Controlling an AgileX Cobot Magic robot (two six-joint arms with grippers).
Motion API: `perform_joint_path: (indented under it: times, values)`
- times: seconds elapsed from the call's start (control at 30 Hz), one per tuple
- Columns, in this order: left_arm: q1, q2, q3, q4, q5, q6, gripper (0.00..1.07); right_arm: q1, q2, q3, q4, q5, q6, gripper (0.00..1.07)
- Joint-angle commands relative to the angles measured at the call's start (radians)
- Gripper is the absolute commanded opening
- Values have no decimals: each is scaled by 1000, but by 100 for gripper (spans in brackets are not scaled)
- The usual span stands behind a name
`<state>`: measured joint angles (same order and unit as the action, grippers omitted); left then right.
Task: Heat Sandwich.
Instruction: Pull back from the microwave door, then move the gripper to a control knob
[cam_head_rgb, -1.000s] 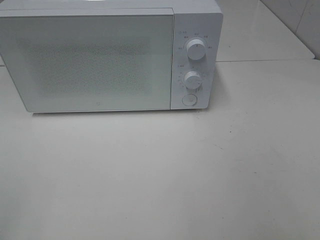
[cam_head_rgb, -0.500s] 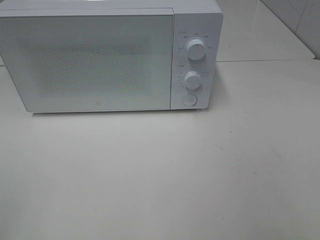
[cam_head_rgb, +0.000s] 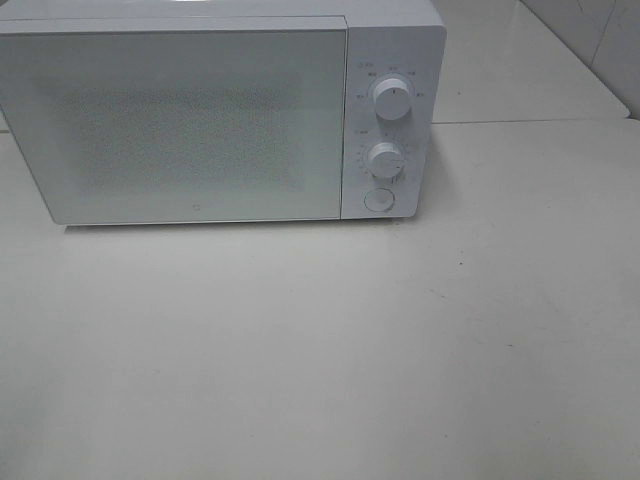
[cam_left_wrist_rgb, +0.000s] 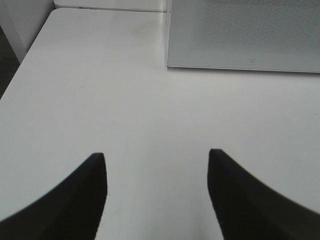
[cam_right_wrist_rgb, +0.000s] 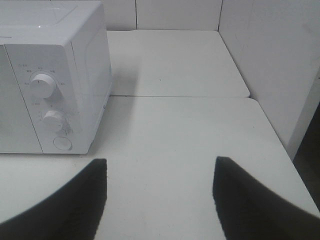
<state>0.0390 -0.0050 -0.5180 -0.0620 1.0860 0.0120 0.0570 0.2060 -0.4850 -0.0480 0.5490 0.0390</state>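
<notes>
A white microwave (cam_head_rgb: 200, 120) stands at the back of the table with its door shut. It has two knobs (cam_head_rgb: 392, 97) and a round button (cam_head_rgb: 378, 200) on its right panel. It also shows in the left wrist view (cam_left_wrist_rgb: 245, 35) and the right wrist view (cam_right_wrist_rgb: 50, 75). The sandwich is not in view. My left gripper (cam_left_wrist_rgb: 156, 165) is open and empty over the bare table. My right gripper (cam_right_wrist_rgb: 159, 172) is open and empty, to the right of the microwave. Neither gripper shows in the high view.
The white table (cam_head_rgb: 320, 350) runs in front of the microwave. A second white surface (cam_right_wrist_rgb: 170, 60) and a tiled wall (cam_right_wrist_rgb: 270, 60) lie behind and to the right. The table's left edge (cam_left_wrist_rgb: 20, 70) shows in the left wrist view.
</notes>
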Motion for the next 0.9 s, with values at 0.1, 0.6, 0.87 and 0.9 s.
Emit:
perform_joint_path:
  times: [0.1, 0.6, 0.87, 0.9]
  values:
    - [-3, -23, 3, 3, -17, -2, 58, -7, 84, 3, 2, -155, -8, 61]
    - [-3, -23, 3, 3, -17, -2, 58, -7, 368, 3, 1, -412, -8, 61]
    - [-3, -23, 3, 3, -17, -2, 58, -6, 535, 3, -2, -536, -8, 61]
    - [-3, -23, 3, 3, -17, -2, 58, 1, 551, 3, -2, -549, -8, 61]
